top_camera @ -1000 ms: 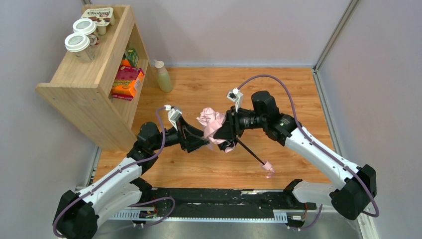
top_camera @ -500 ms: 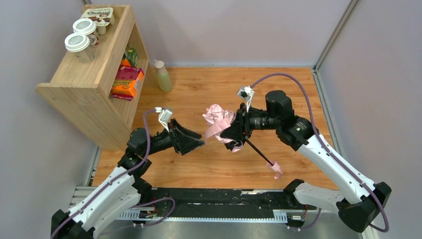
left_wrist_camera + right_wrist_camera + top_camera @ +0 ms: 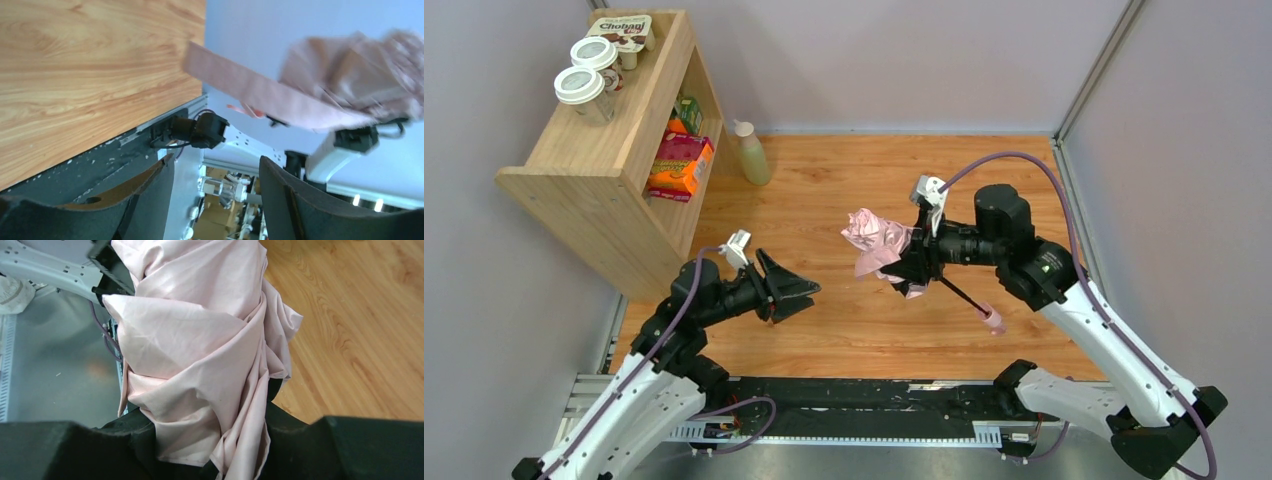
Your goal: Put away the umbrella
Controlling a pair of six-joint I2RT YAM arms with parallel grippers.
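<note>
We cannot see where the right gripper (image 3: 912, 272) actually bites the umbrella (image 3: 879, 243). From above, a black fingertip shows on top of the crumpled pink canopy (image 3: 871, 235). In the right wrist view the cloth fills most of the picture, bunched down between the two black fingers (image 3: 60, 450), which are closed partway on it. Whether they also pinch the shaft under the cloth, we cannot tell. The umbrella is held up over the middle of the table (image 3: 844, 340) with its canopy pointing left. The thin black shaft (image 3: 962, 295) runs out down to the right, ending in the small pink handle (image 3: 993, 322). We cannot tell whether the handle touches the wood, and the strap is too small to pick out. The left gripper (image 3: 809, 297) stands well apart to the left of the canopy, its jaws spread wide with nothing between them. In its own wrist view the fingers are cut off by the bottom edge and the umbrella is a blur running off the right side. A flat pink band (image 3: 240, 85) sticks out of that blur, and we cannot say whether it is strap or fold. The table is light orange wood with a visible grain, closed in by grey walls (image 3: 874, 60), and a dark rail (image 3: 854, 400) runs along its near edge. A wooden shelf (image 3: 614, 150) stands at the back left. Lidded cups (image 3: 584, 85) and a yogurt pack (image 3: 629, 30) sit on top of it, and boxes (image 3: 679, 165) inside are half hidden by its side. A pale green bottle (image 3: 751, 152) stands just beside it.
</note>
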